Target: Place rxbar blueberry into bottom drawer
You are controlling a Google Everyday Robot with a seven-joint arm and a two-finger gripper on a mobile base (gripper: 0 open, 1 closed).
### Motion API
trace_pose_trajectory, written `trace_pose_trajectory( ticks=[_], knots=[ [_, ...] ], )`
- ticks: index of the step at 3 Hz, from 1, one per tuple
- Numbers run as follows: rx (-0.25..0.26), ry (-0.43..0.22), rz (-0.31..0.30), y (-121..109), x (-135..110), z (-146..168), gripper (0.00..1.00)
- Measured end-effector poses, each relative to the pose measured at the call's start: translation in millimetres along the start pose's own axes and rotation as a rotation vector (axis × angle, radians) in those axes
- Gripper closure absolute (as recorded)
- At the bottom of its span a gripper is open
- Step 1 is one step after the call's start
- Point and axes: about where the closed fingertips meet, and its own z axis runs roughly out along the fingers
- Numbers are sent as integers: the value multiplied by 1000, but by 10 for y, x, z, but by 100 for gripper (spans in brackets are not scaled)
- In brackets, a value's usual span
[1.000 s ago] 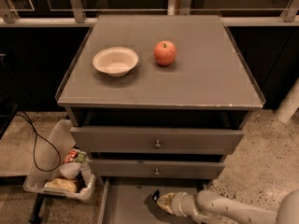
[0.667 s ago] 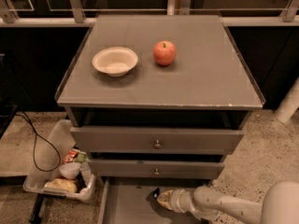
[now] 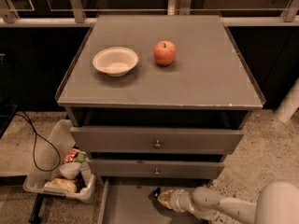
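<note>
Over bottom drawer (image 3: 125, 205), end effector (image 3: 161, 198)

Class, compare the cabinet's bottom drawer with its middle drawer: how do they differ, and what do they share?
The bottom drawer is pulled out, its flat floor showing; the middle drawer shows only its front. The middle drawer's front carries a small round knob; none shows on the bottom drawer. The gripper hangs over the bottom drawer, not the middle one. Both are grey.
</note>
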Motion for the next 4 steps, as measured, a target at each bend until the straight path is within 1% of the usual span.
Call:
trace_pose_trajectory(
  ticks=[1,4],
  knots=[
    [0,0,0,0,0,0,81],
    [0,0,0,1,0,1,11]
  ],
)
